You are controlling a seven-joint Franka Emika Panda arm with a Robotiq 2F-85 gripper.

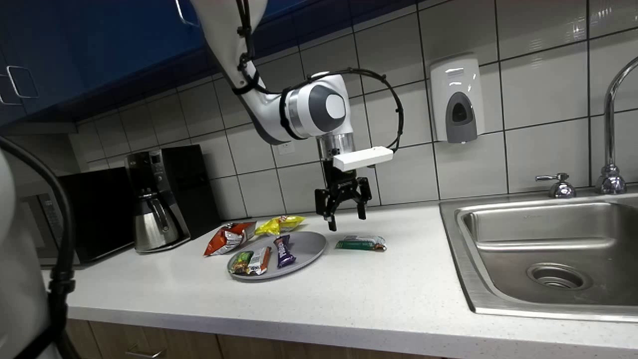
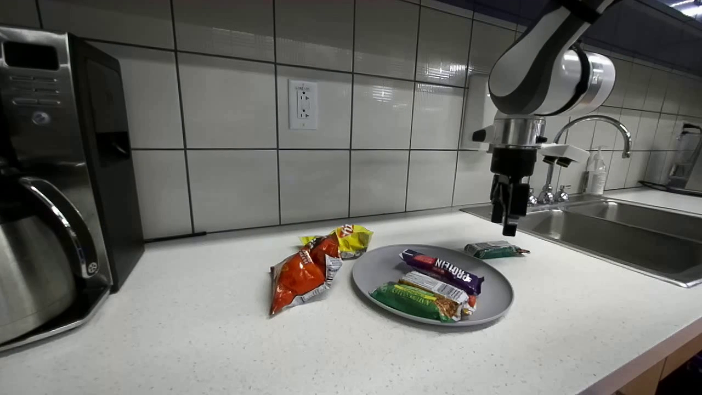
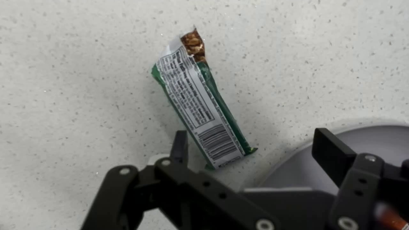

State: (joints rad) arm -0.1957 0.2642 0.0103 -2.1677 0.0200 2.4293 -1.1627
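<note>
Poised above a green-wrapped snack bar [image 3: 201, 105] on the table [image 1: 398, 289], just beside the gray plate [image 1: 310, 244]; with fingers [image 3: 181, 147] spread wide, gripping nothing, and the barcoded end [image 3: 219, 140] showing between them in the wrist view; hanging downward from a bent white arm [image 1: 309, 107].

Stuff you can't fully see
Wrist view: most fine print on the green bar [image 3: 201, 102] is too tiny to read, the gripper [image 3: 251, 142] blocks part of the plate [image 3: 377, 143] (also chopped on the right), and an orange patch [image 3: 392, 219] is pure blur; in an exterior view the coffee maker [image 2: 44, 126] loses its left side and the yellow bag [image 2: 356, 241] hides partly behind the red bag [image 2: 299, 274]; in an exterior view the faucet [image 1: 609, 124] and sink [image 1: 466, 259] run off the right.
</note>
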